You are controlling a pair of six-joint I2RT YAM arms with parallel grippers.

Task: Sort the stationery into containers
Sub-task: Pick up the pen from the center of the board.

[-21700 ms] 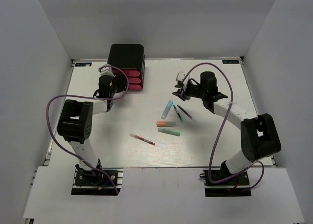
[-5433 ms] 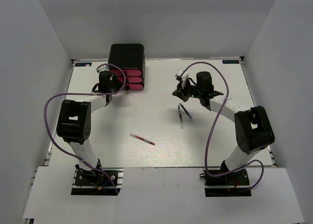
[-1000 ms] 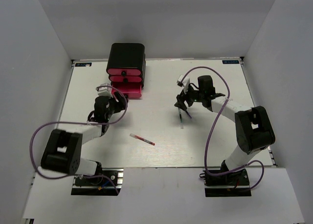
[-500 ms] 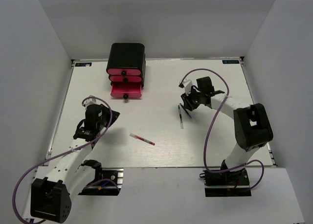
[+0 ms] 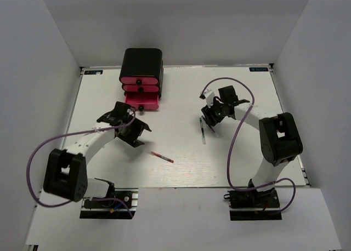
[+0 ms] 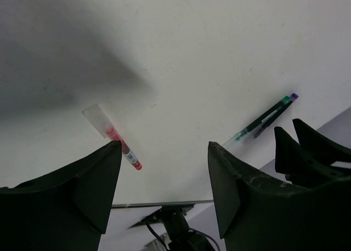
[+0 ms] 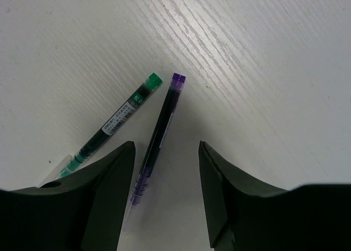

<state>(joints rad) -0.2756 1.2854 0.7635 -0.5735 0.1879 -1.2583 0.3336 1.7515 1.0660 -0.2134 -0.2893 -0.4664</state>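
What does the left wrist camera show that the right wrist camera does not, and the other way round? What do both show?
Only the left wrist view shows the red pen, lying ahead of the open left gripper. Only the right wrist view shows the purple pen lying between the right gripper's fingers, and the printed label on the green pen. Both show the open right gripper, and the green and purple pens lying side by side on the white table.
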